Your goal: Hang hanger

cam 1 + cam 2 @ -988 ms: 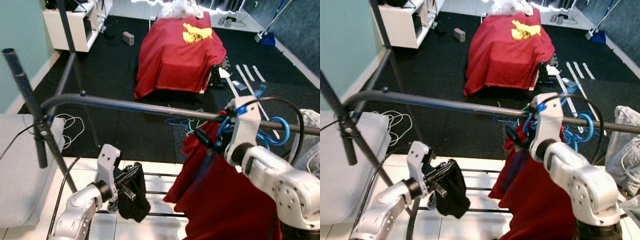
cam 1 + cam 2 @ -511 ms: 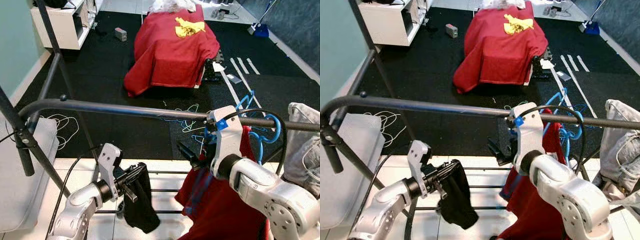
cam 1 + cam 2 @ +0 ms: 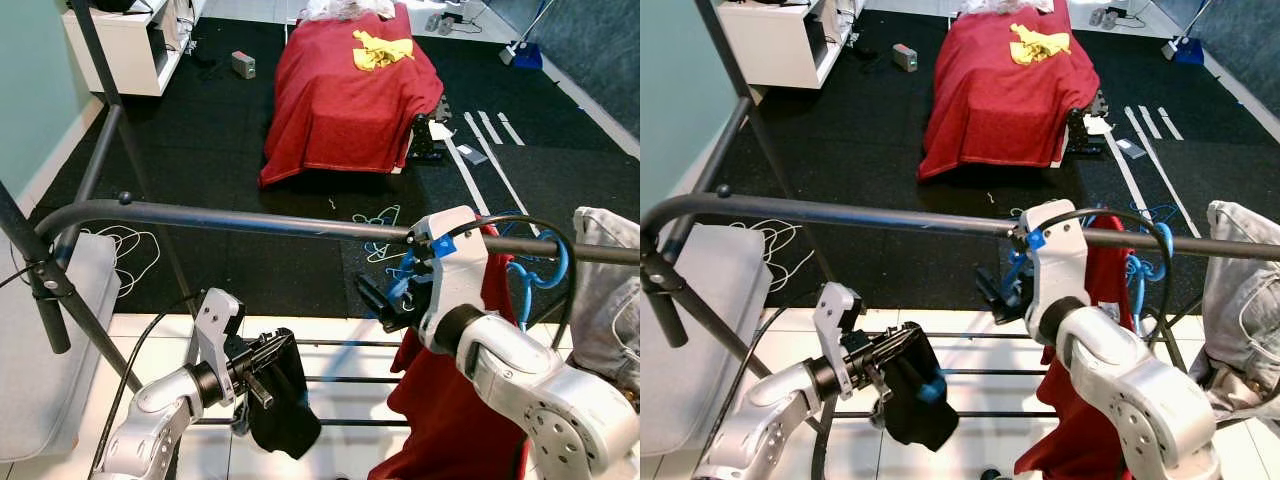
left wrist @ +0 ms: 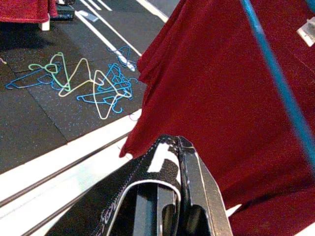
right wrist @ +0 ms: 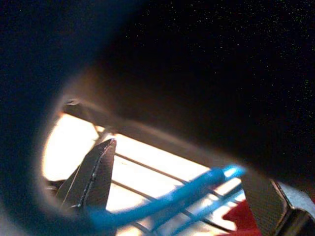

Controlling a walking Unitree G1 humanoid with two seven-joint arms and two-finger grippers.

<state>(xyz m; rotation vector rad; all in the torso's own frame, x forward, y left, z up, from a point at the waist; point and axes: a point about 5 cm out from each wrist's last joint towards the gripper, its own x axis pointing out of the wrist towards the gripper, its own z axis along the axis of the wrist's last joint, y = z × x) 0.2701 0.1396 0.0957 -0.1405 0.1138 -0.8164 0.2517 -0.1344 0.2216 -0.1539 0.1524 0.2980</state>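
The blue hanger hooks over the rail, its red shirt hanging straight down; the right gripper clamps it, the left gripper clamps a black cloth.

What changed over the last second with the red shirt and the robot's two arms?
The red shirt hung bunched under the right gripper; it now hangs straighter below the rail, behind the empty blue hanger. The black cloth in the left gripper hangs about as before. Both grippers kept their hold; the camera shifted too.
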